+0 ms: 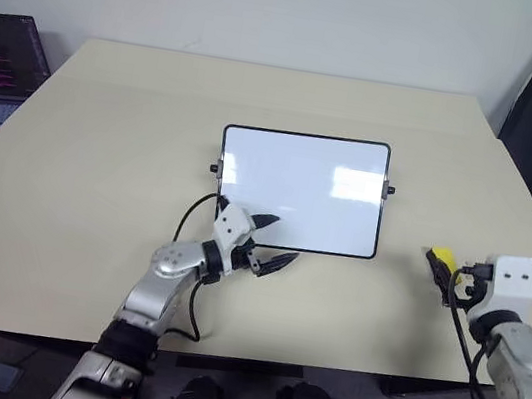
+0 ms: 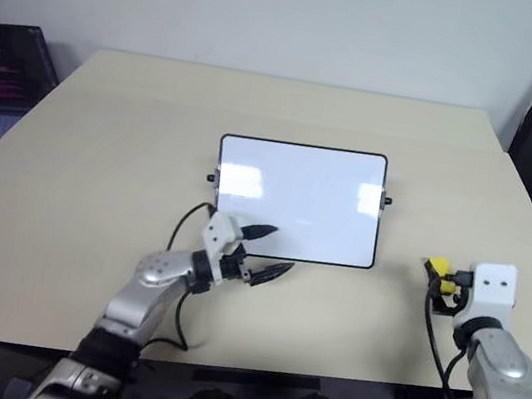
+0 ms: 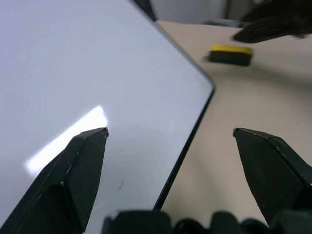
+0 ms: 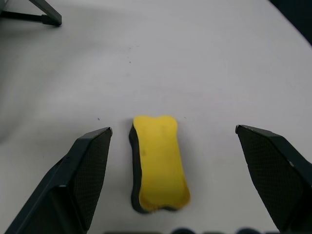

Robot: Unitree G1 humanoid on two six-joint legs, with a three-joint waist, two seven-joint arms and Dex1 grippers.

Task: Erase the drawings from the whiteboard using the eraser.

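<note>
Your right gripper (image 4: 173, 134) wide apart, holding nothing. Eraser (image 4: 158, 163) lies flat on worktop (image 1: 104, 133) between its fingers, yellow side up. Your left gripper (image 1: 274, 243) also apart, at near-left corner of whiteboard (image 1: 300, 190). Board looks clean.

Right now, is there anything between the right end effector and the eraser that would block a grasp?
Nothing visible blocks it. The eraser lies flat on the bare table, between the open fingers of the right end effector, with free space on each side. The whiteboard lies apart, further to the robot's left.
</note>
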